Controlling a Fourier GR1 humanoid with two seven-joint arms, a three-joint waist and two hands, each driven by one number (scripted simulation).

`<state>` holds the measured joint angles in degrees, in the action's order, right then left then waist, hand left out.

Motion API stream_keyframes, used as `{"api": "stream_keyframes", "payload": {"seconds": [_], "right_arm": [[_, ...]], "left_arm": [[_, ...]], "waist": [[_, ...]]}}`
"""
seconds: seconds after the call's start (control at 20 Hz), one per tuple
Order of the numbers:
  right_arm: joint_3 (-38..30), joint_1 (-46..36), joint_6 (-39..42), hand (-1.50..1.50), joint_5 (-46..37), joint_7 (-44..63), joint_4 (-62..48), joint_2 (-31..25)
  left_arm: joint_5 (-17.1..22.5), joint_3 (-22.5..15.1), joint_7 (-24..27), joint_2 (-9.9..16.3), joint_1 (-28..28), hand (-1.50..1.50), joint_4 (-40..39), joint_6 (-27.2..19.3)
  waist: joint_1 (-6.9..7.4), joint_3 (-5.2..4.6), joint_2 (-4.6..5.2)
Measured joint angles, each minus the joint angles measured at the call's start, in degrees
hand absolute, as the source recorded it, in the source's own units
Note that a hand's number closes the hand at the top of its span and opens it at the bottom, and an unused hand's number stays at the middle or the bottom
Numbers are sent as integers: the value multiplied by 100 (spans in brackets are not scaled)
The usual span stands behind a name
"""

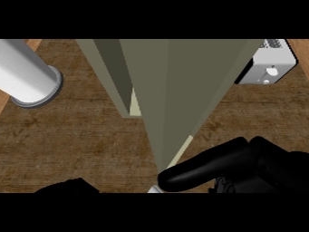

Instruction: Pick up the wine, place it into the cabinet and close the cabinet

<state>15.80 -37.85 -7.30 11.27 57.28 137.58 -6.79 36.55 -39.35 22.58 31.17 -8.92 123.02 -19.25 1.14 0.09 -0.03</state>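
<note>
**Right hand at the cabinet's lower corner**

Low at the view's right, the right hand [240, 165] lies with straight fingers against the olive cabinet [176, 86], near its bottom corner. Only a dark bit of the left hand [68, 186] shows at the lower edge; I cannot tell its state. No wine is visible. A white cylinder [19, 72] stands at upper left on the wooden counter [70, 136], a white appliance [269, 65] at upper right

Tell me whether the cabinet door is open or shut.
Open. The cabinet door stands edge-on out from the cabinet, leaving a gap beside it. The right hand is against its lower edge.
</note>
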Motion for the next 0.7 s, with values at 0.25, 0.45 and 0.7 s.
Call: {"api": "stream_keyframes", "payload": {"seconds": [0.25, 0.45, 0.7], "right_arm": [[721, -188, -188, 150, -121, 58, -155, 401], [1334, -617, -367, 150, -318, -13, -581, 570], [1861, -1474, -983, 150, -548, -359, -1576, 642]], "left_arm": [[673, 969, 401, 643, -642, 150, 93, 844], [1221, 1852, 625, 1067, -1017, 150, -61, 1540], [1828, 2723, 698, 1542, -1381, 150, -295, 2460]], "waist": [[20, -11, -12], [49, -24, -29], [105, -27, -32]]}}
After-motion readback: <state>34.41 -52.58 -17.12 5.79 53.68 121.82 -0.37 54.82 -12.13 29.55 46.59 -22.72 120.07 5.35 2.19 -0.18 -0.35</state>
